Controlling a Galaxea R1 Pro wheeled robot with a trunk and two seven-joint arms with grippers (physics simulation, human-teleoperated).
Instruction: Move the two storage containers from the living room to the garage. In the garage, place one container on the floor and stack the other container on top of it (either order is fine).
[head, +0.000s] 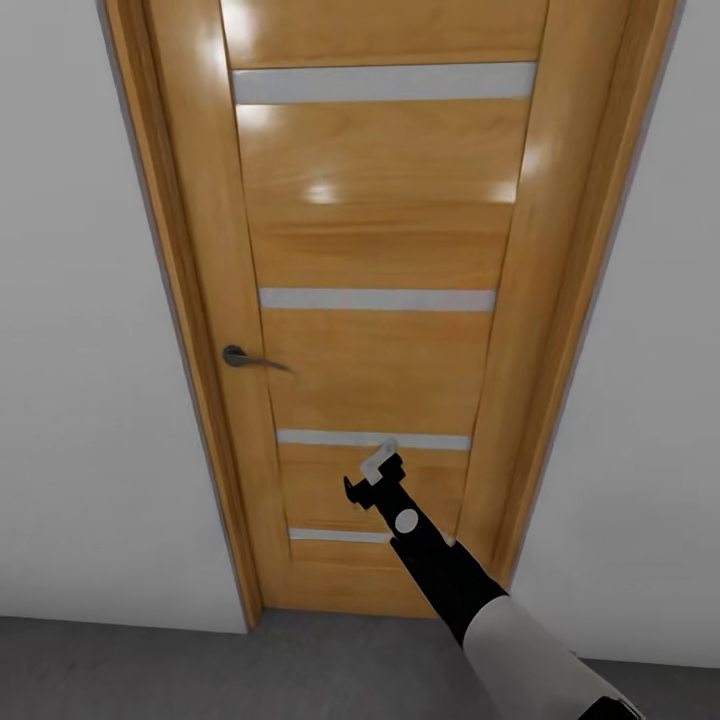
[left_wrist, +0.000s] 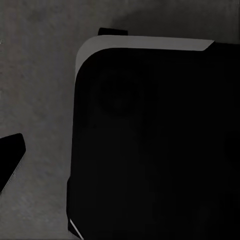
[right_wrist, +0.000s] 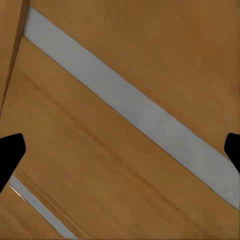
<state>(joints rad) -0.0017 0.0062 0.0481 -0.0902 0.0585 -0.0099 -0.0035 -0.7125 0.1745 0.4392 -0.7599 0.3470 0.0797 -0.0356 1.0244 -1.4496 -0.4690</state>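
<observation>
Storage containers aren't anywhere I can see, so I judge nothing is stacked: I'm facing a closed wooden door (head: 380, 300) on the dark grey floor (head: 120, 670), right end effector (head: 372, 478) spread empty near it, left one's state I can't tell.

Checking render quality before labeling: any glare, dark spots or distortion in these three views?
Head view: bright glare patches on the upper door, whose frame tapers strongly downward. Left wrist view: dim, a near-black body over grey floor. Right wrist view: evenly lit wood, soft, no glare.
</observation>
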